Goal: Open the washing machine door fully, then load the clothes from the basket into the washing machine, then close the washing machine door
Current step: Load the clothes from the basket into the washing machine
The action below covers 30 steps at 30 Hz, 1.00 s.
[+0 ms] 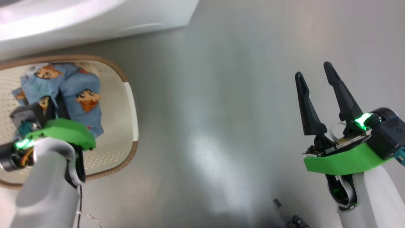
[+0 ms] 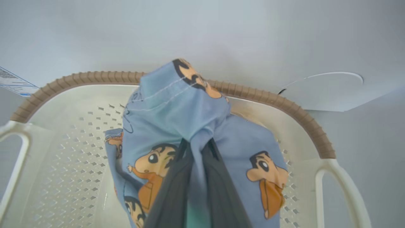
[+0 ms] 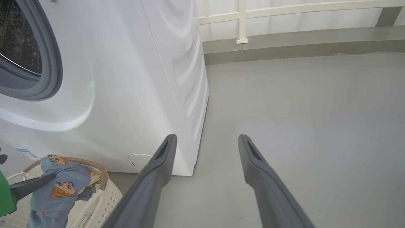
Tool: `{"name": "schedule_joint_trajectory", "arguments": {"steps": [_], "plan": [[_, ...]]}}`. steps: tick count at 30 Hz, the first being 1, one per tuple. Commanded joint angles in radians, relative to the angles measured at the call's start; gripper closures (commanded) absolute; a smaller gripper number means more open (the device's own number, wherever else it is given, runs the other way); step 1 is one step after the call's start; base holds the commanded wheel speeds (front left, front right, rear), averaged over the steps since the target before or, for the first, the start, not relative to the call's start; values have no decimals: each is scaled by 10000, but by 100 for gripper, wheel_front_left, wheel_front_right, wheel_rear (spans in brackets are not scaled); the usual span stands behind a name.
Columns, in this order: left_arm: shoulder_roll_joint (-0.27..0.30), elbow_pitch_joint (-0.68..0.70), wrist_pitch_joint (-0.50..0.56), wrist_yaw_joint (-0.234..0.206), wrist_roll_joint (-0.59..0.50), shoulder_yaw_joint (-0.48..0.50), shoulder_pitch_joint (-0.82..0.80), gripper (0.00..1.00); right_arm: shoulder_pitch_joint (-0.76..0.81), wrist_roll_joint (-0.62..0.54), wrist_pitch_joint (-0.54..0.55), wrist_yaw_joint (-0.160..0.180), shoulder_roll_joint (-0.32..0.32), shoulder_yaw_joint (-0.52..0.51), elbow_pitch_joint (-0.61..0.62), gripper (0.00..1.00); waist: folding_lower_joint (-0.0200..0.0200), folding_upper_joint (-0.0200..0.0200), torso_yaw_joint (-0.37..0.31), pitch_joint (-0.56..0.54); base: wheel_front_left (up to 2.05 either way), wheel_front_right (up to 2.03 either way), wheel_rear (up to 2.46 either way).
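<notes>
Currently left gripper [image 2: 196, 147] fingers clamped together on the clothes [image 2: 164, 117], bunch raised partly above the basket [image 2: 95, 77], probably for carrying to the washing machine [image 3: 126, 79] just behind; right gripper [image 1: 313, 69] fingers wide apart over floor [image 1: 221, 126], clear of the way.

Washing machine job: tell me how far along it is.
Done: on the washing machine the seal and drum stand uncovered, so the door looks open. In hand: the left gripper is shut on the clothes over the basket; the right gripper hangs open above the floor. Left: carry the clothes into the drum, then close the door.
</notes>
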State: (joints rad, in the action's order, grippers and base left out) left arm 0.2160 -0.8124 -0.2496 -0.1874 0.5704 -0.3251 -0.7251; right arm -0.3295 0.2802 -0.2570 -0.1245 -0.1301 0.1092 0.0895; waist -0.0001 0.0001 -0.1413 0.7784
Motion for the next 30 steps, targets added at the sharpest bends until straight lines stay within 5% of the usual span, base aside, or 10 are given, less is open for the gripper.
{"name": "schedule_joint_trajectory", "arguments": {"steps": [1,17,30], "plan": [[226,631,-120,-149,-269,401,629,100,530,-166,-47,-62,-76,83,138,0,1,-1,406,-718,0,0,0],[-806,3882,-121,243,-1907,1391,3440,100,1720,-462,-44,-62,-45,-126,-350,0,1,-1,1222,-3312,0,0,0],[-756,5628,-122,494,-2599,1537,5309,100,2793,-701,282,-62,269,-258,-416,0,1,-1,1538,-5325,0,0,0]]}}
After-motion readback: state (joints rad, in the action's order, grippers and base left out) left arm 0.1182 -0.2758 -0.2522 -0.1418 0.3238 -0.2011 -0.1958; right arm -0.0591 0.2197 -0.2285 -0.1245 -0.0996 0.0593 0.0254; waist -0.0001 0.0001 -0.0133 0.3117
